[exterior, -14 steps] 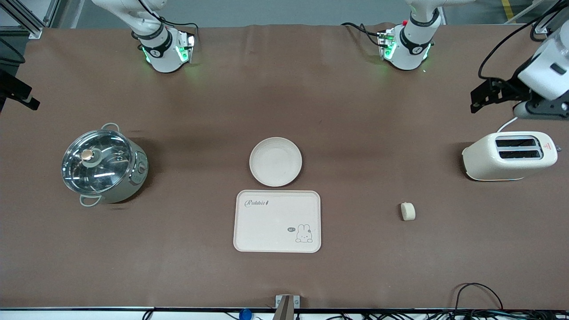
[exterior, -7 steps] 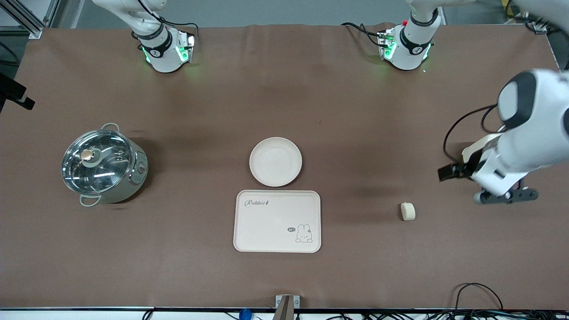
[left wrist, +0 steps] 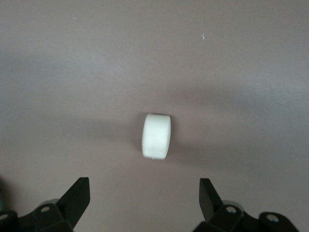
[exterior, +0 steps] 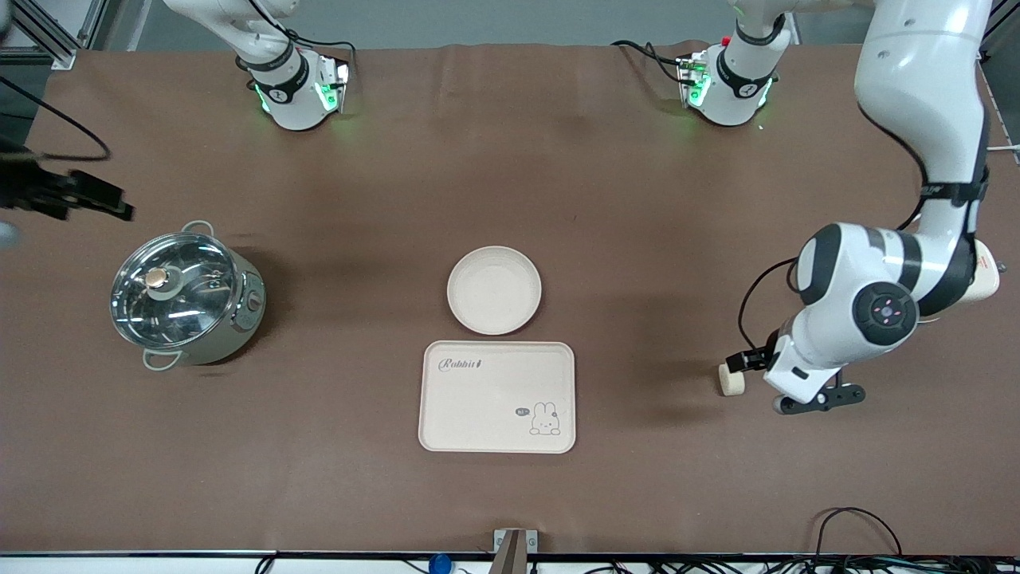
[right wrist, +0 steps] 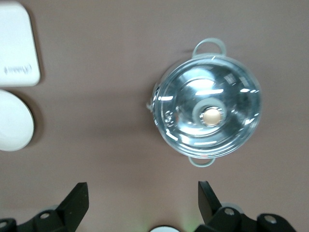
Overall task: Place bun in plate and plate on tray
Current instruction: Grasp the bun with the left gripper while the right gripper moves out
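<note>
At the front view's upper left edge the right gripper [exterior: 76, 199] hangs above the table beside the lidded pot [exterior: 185, 296], its fingers [right wrist: 77, 199] spread wide and empty; at centre the plate [exterior: 494, 289] sits bare on the table, just above the tray [exterior: 497, 396] and apart from it; at lower right the bun [exterior: 730, 379] lies on the table, and the left gripper [exterior: 757, 371] hovers over it, fingers [left wrist: 79, 193] wide, gripping nothing.

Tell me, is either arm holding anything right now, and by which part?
Nothing is held. The left gripper hangs open over the bun, which lies untouched on the table; the right gripper is open near the pot.
</note>
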